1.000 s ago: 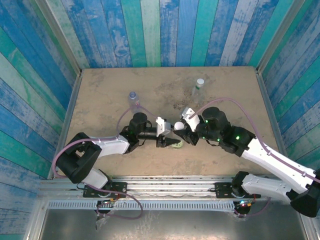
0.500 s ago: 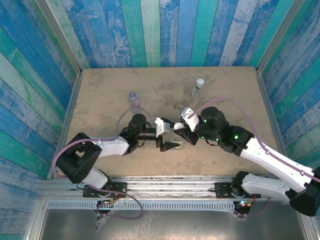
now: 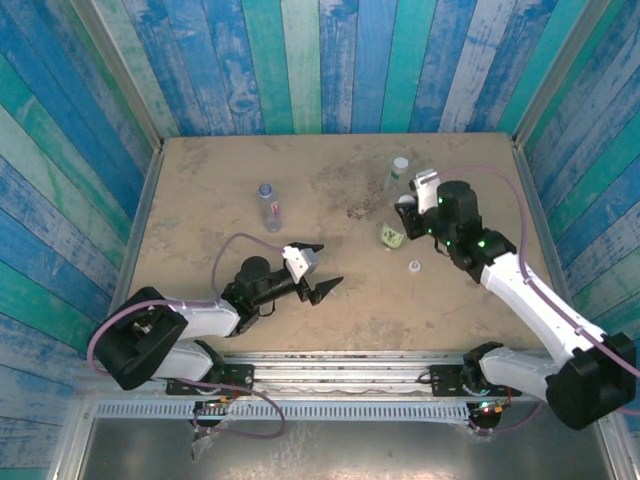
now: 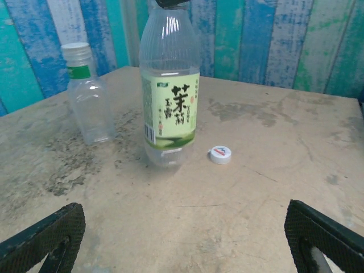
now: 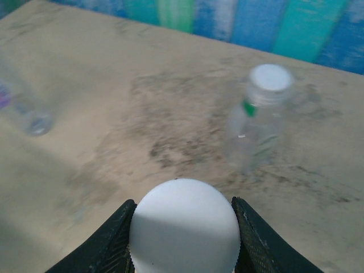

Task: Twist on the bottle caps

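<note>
One purple-label bottle (image 3: pixel 267 205) stands far left on the table (image 3: pixel 200 180), apart; can't tell if capped. Left gripper (image 3: pixel 326 266) hangs spread wide, holding nothing, aimed at the green-label bottle (image 4: pixel 169 102), now drawn back from it. Right gripper (image 5: pixel 182 209) clenches the white cap (image 5: pixel 185 230) on top, moving the bottle to the back right. Loose cap (image 4: pixel 220 154) lies just beside; plain bottle (image 4: pixel 86 108) behind looks capped.

Worktop (image 3: pixel 200 300), three bottles standing.
- Labelled bottle (image 3: pixel 391 237) right of centre. A cap (image 5: pixel 183 224) is at its top, between the jaws of the right gripper (image 3: pixel 403 222).
- Capped bottle (image 3: pixel 397 176) just behind the labelled bottle, apart from it.
- Loose cap (image 3: pixel 414 266) on the worktop, near the labelled bottle's front right, not touching.
- Left bottle (image 3: pixel 267 204) well apart, left of centre.
- Left gripper (image 3: pixel 318 270) nearer the front, left of the labelled bottle.
</note>
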Controlling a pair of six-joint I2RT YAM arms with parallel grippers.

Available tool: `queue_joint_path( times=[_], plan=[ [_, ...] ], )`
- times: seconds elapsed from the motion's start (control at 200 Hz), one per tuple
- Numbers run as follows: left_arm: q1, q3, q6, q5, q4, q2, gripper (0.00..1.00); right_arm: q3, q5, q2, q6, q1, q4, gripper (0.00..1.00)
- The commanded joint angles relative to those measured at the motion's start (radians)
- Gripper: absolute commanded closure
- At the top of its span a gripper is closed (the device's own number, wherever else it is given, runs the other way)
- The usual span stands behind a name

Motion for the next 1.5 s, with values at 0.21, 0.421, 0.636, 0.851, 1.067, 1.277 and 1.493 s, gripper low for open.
queue_joint_path(
  times=[0.21, 0.421, 0.636, 0.851, 1.067, 1.277, 1.493],
  plan=[
    [-0.051, 0.049, -0.048, -0.104, 0.087, 0.069, 0.06, 0.151, 0.081, 0.218, 0.028, -0.198, 0.158, 0.71],
    [-0.062, 0.073, -0.064, -0.079, 0.086, 0.101, 0.06, 0.233, 0.061, 0.36, -0.007, -0.257, 0.163, 0.7],
    [-0.062, 0.061, -0.078, -0.101, 0.051, 0.056, 0.06, 0.242, 0.057, 0.418, -0.021, -0.266, 0.155, 0.68],
    [-0.061, 0.075, -0.061, -0.172, -0.077, -0.02, 0.06, 0.26, 0.067, 0.408, -0.055, -0.267, 0.12, 0.34],
    [-0.06, 0.07, -0.023, -0.317, -0.171, -0.134, 0.06, 0.271, 0.056, 0.333, -0.093, -0.267, 0.05, 0.13],
    [-0.006, 0.149, -0.027, -0.451, -0.36, -0.187, 0.06, 0.199, -0.055, 0.188, -0.052, -0.264, 0.066, 0.07],
    [0.121, 0.224, -0.068, -0.574, -0.488, -0.237, 0.06, 0.135, -0.116, 0.096, -0.011, -0.215, 0.041, 0.06]
  ],
)
